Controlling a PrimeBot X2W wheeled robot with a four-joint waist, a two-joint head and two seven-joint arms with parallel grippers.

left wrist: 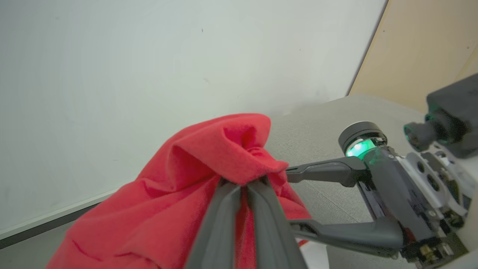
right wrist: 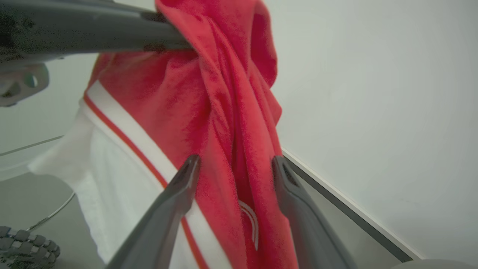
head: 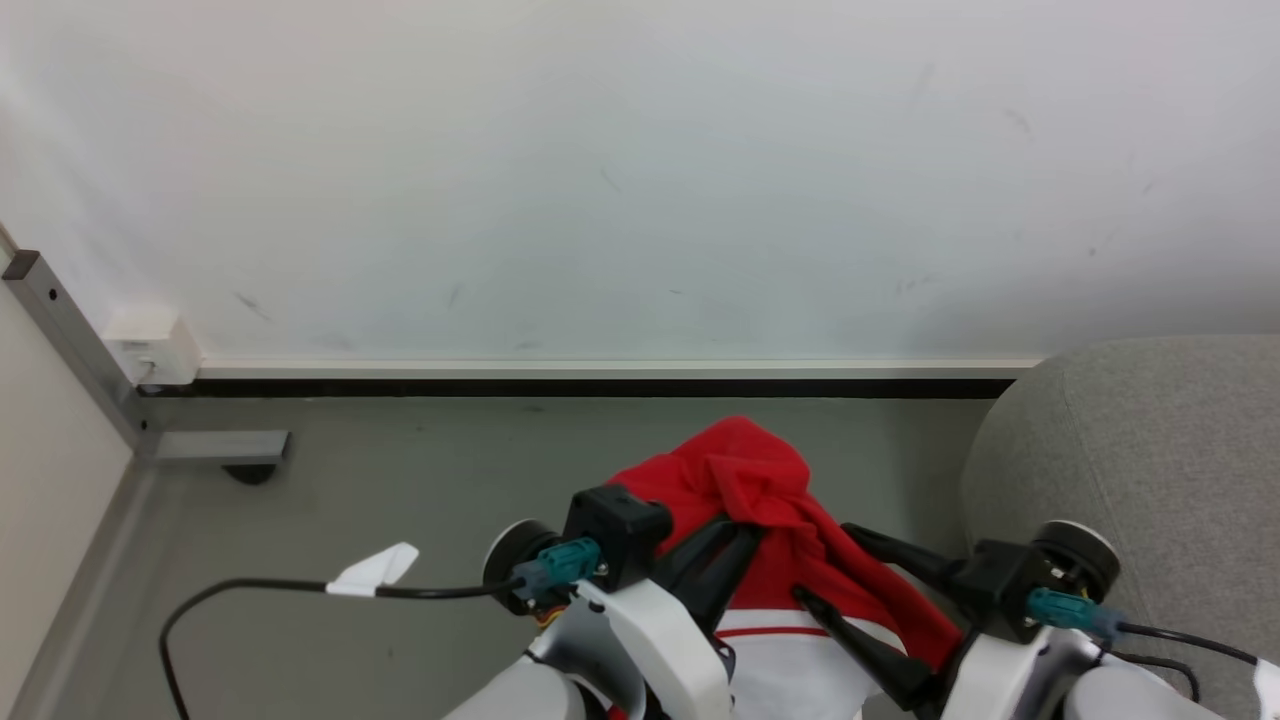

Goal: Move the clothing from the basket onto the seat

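Observation:
A red garment [head: 760,480] with a white panel and red piping hangs bunched from my left gripper [head: 722,545], which is shut on its top fold. In the left wrist view the left gripper [left wrist: 242,184] pinches the clothing [left wrist: 209,157] tight. My right gripper [head: 825,563] is open, its fingers reaching in from the right on either side of the hanging cloth. In the right wrist view the right gripper [right wrist: 235,161] straddles a red fold [right wrist: 224,112] without closing on it. The grey seat [head: 1150,450] lies to the right. The basket is out of view.
A white wall [head: 640,170] with a dark baseboard stands close ahead above the grey floor [head: 420,470]. A grey metal post and foot [head: 215,445] stand at the left. A black cable with a white tag [head: 375,570] trails from my left wrist.

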